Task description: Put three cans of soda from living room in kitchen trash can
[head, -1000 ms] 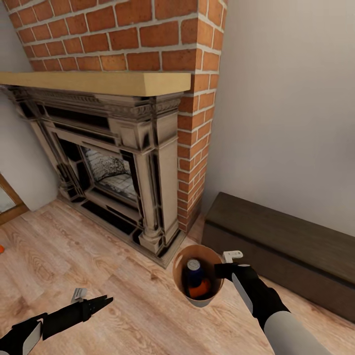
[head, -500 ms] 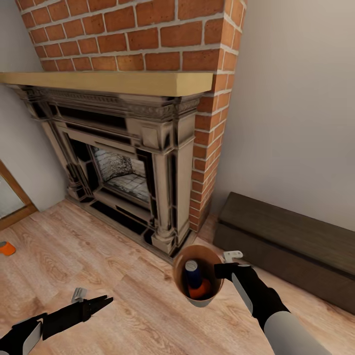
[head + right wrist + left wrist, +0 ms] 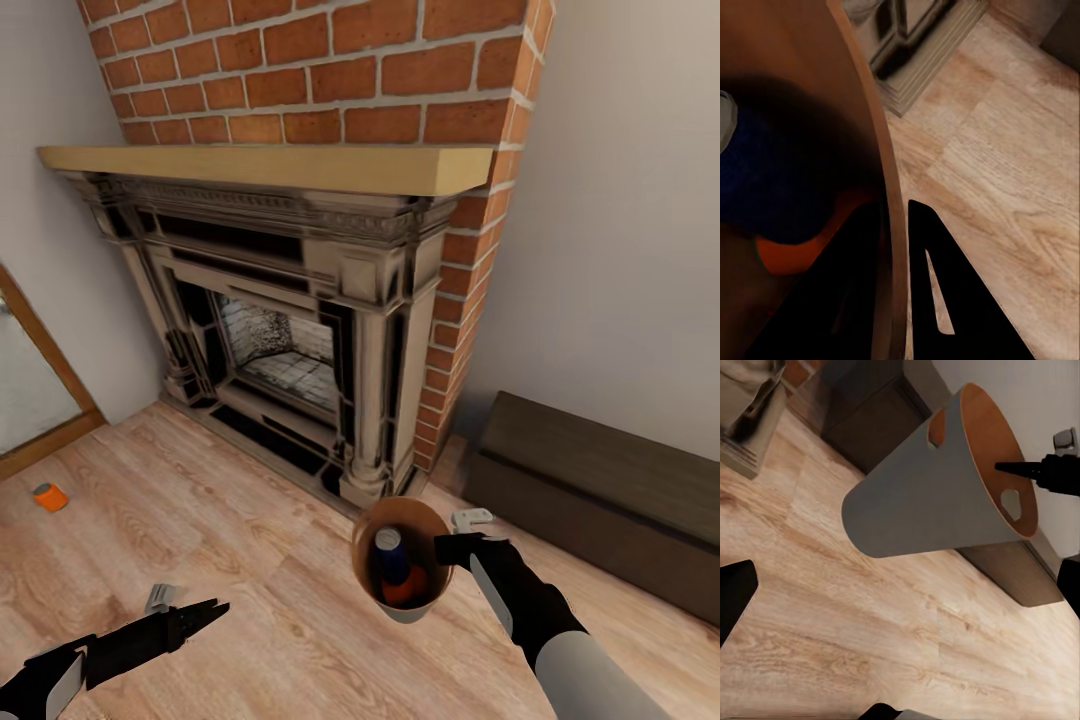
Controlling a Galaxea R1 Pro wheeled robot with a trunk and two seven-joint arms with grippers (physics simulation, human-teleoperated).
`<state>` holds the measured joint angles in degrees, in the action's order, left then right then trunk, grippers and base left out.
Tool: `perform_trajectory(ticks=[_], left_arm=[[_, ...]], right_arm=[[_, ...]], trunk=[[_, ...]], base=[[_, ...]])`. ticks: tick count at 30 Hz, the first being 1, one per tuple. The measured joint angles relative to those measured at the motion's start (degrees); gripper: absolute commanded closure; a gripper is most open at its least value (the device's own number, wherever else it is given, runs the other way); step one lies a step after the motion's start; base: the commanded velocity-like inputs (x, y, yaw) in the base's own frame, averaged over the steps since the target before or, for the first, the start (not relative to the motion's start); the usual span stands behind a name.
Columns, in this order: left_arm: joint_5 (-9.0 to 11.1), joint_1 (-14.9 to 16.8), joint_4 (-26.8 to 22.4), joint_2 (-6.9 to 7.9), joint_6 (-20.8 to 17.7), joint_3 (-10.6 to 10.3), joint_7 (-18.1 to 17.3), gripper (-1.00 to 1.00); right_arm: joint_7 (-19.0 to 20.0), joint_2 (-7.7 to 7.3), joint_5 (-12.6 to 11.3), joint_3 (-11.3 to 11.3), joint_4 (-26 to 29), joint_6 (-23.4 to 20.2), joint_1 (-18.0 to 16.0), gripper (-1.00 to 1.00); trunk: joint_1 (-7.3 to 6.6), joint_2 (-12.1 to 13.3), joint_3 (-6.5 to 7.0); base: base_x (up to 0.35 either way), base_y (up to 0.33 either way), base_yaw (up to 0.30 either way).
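so the tash can [image 3: 930,495] hangs tilted over the wood floor [image 3: 832,615], grey outside, orange-brown inside, with a handle cutout in the wall. The right gripper [image 3: 1039,472] has a black finger reaching over the rim on the inner side. A dark bench [image 3: 870,420] sits behind along the wall

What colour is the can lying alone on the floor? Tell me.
Orange; the can shows best in the head view, on the wood floor.

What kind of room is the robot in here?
Most likely a living room: a brick-topped ornate fireplace with a pale wooden mantel, a wood-plank floor, and a long low dark bench against the wall.
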<state>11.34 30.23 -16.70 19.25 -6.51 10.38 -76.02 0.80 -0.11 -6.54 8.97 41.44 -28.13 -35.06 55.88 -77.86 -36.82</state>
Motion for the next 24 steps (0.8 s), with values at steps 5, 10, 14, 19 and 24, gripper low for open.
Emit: perform_trajectory(ticks=[5,10,14,19,24], left_arm=[[0.00,0.00,0.00,0.00,0.00,0.00,0.00,-1.00],[0.00,0.00,0.00,0.00,0.00,0.02,-0.03,-1.00],[0.00,0.00,0.00,0.00,0.00,0.00,-0.08,-1.00],[0.00,0.00,0.00,0.00,0.00,-0.01,-0.09,-1.00],[0.00,0.00,0.00,0.00,0.00,-0.01,-0.16,-1.00]], right_arm=[[0.00,0.01,0.00,-0.03,-0.01,0.05,0.00,1.00],[-0.01,0.01,0.04,-0.04,0.00,0.07,0.00,1.00],[-0.01,0.01,0.07,-0.04,0.00,-0.01,-0.03,1.00],[-0.01,0.01,0.03,-0.02,0.00,-0.03,-0.02,1.00],[0.00,0.01,0.03,-0.05,0.00,-0.02,0.01,1.00]], trunk=[[0.00,0.00,0.00],[0.00,0.00,0.00],[0.00,0.00,0.00],[0.00,0.00,0.00],[0.00,0.00,0.00]], base=[[0.099,0.295,0.026],[0.190,0.264,0.005],[0.149,0.265,0.001],[0.126,0.288,0.000],[0.117,0.298,0.000]])
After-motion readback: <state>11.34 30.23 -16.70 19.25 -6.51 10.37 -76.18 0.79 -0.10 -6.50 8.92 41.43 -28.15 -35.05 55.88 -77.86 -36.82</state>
